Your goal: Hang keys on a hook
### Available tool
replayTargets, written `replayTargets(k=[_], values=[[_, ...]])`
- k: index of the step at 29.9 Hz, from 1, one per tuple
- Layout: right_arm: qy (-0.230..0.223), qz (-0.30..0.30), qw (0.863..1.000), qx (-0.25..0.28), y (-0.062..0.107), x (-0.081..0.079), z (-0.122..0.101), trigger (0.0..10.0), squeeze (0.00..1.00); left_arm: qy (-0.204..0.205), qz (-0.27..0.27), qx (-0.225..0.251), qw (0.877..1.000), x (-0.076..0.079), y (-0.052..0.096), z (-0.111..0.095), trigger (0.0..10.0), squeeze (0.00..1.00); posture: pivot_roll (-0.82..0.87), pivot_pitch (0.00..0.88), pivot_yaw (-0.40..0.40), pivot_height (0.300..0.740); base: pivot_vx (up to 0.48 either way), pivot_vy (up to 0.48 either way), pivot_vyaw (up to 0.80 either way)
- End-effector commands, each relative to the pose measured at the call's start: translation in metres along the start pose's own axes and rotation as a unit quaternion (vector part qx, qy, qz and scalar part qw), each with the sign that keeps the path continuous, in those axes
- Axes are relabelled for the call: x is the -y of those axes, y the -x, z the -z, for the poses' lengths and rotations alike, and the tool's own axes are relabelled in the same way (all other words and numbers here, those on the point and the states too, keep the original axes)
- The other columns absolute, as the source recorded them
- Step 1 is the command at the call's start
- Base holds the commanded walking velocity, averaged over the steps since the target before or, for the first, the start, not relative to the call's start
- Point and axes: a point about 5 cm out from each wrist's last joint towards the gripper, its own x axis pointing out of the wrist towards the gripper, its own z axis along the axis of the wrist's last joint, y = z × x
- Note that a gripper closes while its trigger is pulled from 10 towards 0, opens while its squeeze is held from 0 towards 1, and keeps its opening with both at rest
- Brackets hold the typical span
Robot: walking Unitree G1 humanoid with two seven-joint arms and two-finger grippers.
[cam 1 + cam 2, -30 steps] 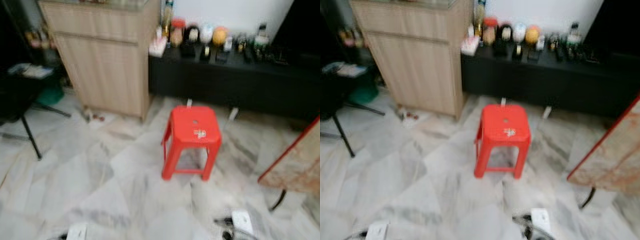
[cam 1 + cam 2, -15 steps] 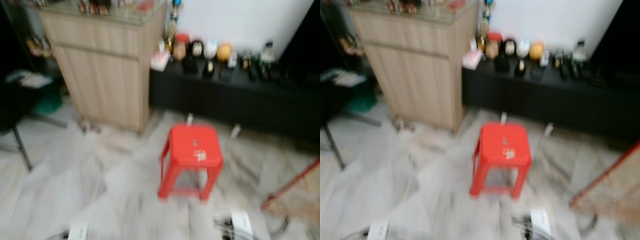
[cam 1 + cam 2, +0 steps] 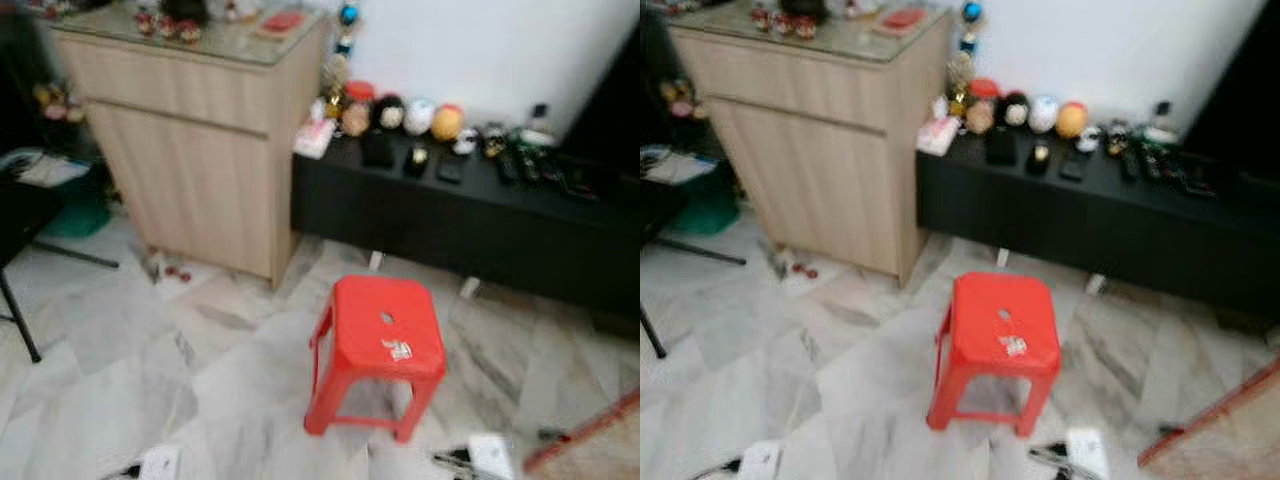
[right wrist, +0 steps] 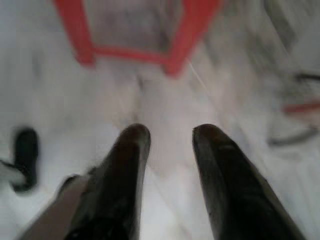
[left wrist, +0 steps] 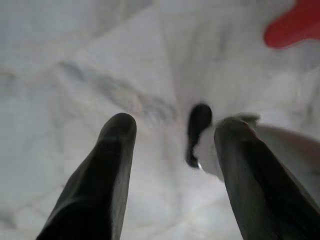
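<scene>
Looming nearer: stool, cabinet.

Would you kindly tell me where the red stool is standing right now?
In the left eye view, the red stool stands on the marble floor right of centre, in front of the low black bench and right of the wooden cabinet.

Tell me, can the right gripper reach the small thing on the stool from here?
Probably not yet. The right gripper hangs open over bare floor, short of the stool; nothing blocks the way.
</scene>
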Motion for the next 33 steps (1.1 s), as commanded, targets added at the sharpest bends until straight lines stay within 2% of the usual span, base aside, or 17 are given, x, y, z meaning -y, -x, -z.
replayTargets(k=[1,16,33], values=[[-0.012,0.02,1.0,-0.02,0.003,0.011,0.0127,10.0,0.0,0.006,0.011,-0.007,1.0,0.0078,-0.0005,0.0026,10.0,0.0,0.02,0.029,-0.091,0.74,0.341,0.0,0.0],[-0.026,0.023,0.999,-0.017,0.0032,0.0109,0.0134,10.0,0.0,0.001,0.013,-0.004,1.0,0.0076,-0.0004,0.0023,10.0,0.0,0.01,0.032,-0.083,0.74,0.332,0.0,0.0],[-0.043,0.027,0.999,-0.014,0.0037,0.0121,0.0147,10.0,0.0,0.0,0.015,-0.005,1.0,0.0086,-0.0002,0.0034,10.0,0.0,0.01,0.036,-0.088,0.74,0.0,0.0,0.0]])
